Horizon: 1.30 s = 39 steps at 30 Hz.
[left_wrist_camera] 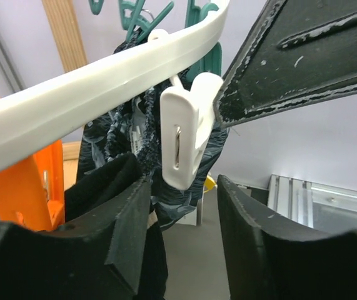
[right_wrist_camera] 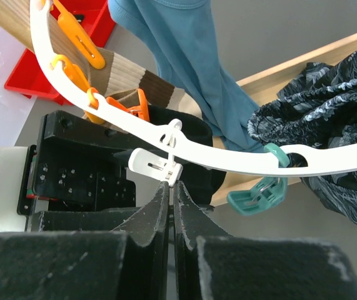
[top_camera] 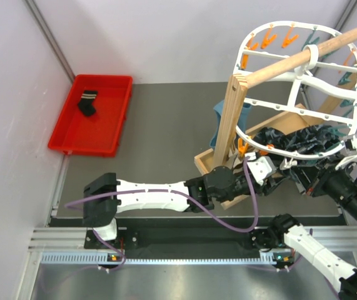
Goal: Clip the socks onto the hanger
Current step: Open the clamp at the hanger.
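Two hands are working at the near rim of the hanger [left_wrist_camera: 90, 94], which hangs above the right half of the counter [top_camera: 165, 144]. My right hand [right_wrist_camera: 169, 187] is closed tight, its tips pressed against the end of a white peg [left_wrist_camera: 187, 134] on that rim; I can't tell whether it truly pinches the peg or only touches it. My left hand [left_wrist_camera: 184, 200] sits just under the same peg with its jaws standing apart and nothing between them. A black sock [left_wrist_camera: 103, 187] hangs below the rim and touches the outer side of the left finger; its top edge is hidden, so I cannot say whether a peg has it. A banded sock [right_wrist_camera: 134, 78], brown and cream, hangs from the rim by an orange peg [right_wrist_camera: 139, 107]. The one sock plainly waiting is the striped-cuff sock [top_camera: 88, 103], black with a pale-striped cuff, lying limp and bent in the red tray [top_camera: 65, 134] at the far left corner of the counter. It lies well to the left of both hands, cuff towards the far edge and toe towards me. My left arm is clearly the nearer one, so I judge that fetch falls to it.
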Motion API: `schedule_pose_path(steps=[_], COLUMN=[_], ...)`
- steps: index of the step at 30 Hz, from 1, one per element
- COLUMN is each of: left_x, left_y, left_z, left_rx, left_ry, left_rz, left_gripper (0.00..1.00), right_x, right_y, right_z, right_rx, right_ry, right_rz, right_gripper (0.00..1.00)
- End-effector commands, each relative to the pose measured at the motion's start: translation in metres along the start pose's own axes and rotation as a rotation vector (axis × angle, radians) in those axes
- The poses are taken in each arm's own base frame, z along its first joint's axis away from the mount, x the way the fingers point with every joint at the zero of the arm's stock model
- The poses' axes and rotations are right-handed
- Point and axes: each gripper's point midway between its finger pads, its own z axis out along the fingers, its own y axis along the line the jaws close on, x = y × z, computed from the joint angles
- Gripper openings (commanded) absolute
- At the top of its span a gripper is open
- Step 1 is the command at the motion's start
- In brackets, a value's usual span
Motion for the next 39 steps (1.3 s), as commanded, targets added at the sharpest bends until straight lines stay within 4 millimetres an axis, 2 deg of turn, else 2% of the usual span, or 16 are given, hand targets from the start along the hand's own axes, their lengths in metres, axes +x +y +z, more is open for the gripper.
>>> schedule_pose_path(steps=[1, 6, 9, 12, 17, 19, 20, 22, 23, 24, 29, 30, 31, 33, 34, 39], left_x=[-0.056, -0.058, -0.062, -0.065, -0.061, -0.060, -0.061, -0.058, -0.062, -0.055, -0.056, -0.050, -0.055, -0.049, -0.054, -0.051], left_y=[-0.005, -0.012, -0.007, -0.014, -0.016, -0.010, -0.013, -0.003, -0.002, -0.001, -0.005, -0.005, -0.008, -0.011, -0.015, -0.017], left_z=[0.005, 0.007, 0.008, 0.010, 0.020, 0.022, 0.023, 0.026, 0.028, 0.029, 0.030, 0.030, 0.031, 0.031, 0.031, 0.030], left_rx=[0.054, 0.122, 0.124, 0.172, 0.174, 0.140, 0.143, 0.073, 0.058, 0.041, -0.038, -0.060, -0.089, -0.117, -0.116, -0.140], left_ry=[-0.152, -0.170, -0.186, -0.188, -0.150, -0.141, -0.133, -0.113, -0.109, -0.078, -0.056, -0.031, -0.034, -0.008, -0.014, -0.006], left_rz=[-0.013, -0.040, -0.056, -0.084, -0.113, -0.136, -0.158, -0.209, -0.221, -0.228, -0.208, -0.190, -0.157, -0.121, -0.108, -0.099], left_gripper=[0.50, 0.45, 0.41, 0.33, 0.00, 0.00, 0.00, 0.00, 0.00, 0.00, 0.00, 0.00, 0.00, 0.00, 0.00, 0.00], right_x=[0.001, 0.001, 0.003, 0.003, -0.001, -0.003, -0.005, -0.011, -0.012, -0.014, -0.016, -0.017, -0.019, -0.022, -0.023, -0.029], right_y=[0.009, 0.010, 0.009, 0.009, 0.008, 0.005, 0.004, 0.002, 0.001, 0.001, -0.001, -0.003, -0.003, -0.004, -0.004, -0.008], right_z=[-0.006, -0.006, -0.006, -0.006, -0.008, -0.009, -0.012, -0.015, -0.017, -0.018, -0.015, -0.014, -0.014, -0.013, -0.011, -0.007], right_rx=[-0.053, -0.058, -0.055, -0.054, -0.048, -0.035, -0.030, -0.018, -0.015, -0.015, -0.002, 0.008, 0.009, 0.017, 0.018, 0.047], right_ry=[0.003, 0.007, 0.011, 0.010, -0.007, -0.024, -0.038, -0.071, -0.080, -0.092, -0.095, -0.103, -0.114, -0.124, -0.129, -0.155], right_rz=[0.015, 0.015, 0.010, 0.010, 0.013, 0.015, 0.019, 0.030, 0.030, 0.032, 0.034, 0.037, 0.037, 0.039, 0.041, 0.050], right_gripper=[0.00, 0.00, 0.00, 0.00, 0.01, 0.09, 0.27, 0.50, 0.55, 0.58, 0.62, 0.62, 0.61, 0.60, 0.59, 0.55])
